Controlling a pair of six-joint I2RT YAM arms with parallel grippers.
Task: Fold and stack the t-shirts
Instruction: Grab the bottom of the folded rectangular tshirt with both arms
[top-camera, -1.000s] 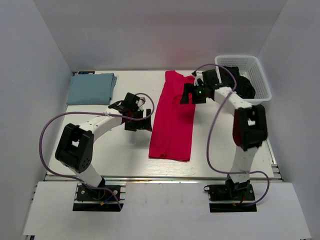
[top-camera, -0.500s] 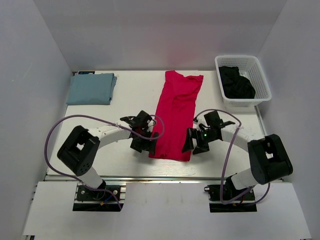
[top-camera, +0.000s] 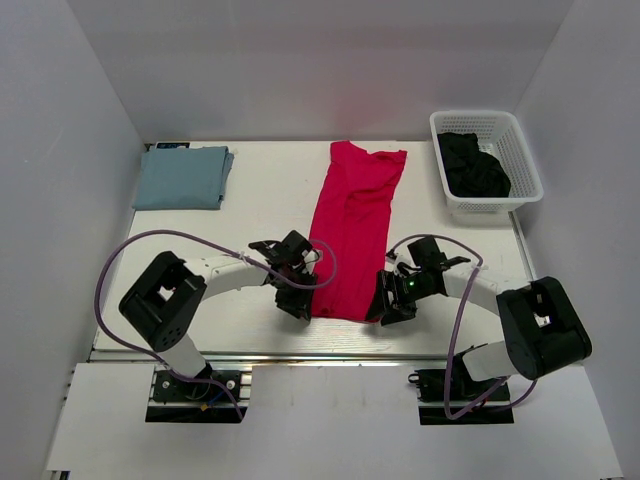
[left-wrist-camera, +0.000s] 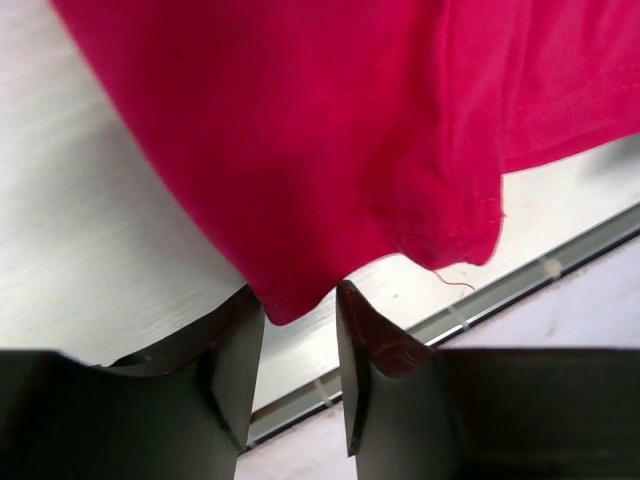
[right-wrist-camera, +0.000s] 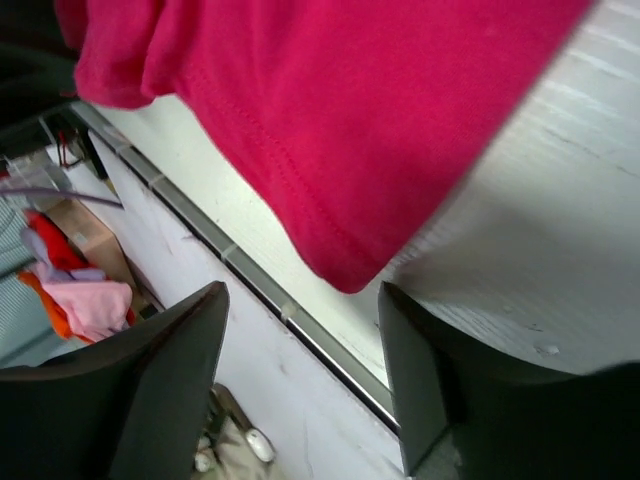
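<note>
At the near edge of the table (top-camera: 260, 200) the red t-shirt (top-camera: 352, 225) hem is lying flat, likely limp and light; left gripper (left-wrist-camera: 300, 300), jaws narrow, and right gripper (right-wrist-camera: 300, 300), jaws wide, are straddling its corners, the sensible pinch points.

White table (top-camera: 270, 195): red t-shirt (top-camera: 352, 225), folded blue-grey t-shirt (top-camera: 181, 178), lattice basket (top-camera: 527, 160)

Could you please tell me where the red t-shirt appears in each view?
Top external: red t-shirt lies lengthwise mid-table.
Left wrist: red t-shirt fills the top, one corner dipping to centre.
Right wrist: red t-shirt fills the top, one corner dipping to centre.
Shared landmark: near-edge metal rail.
</note>
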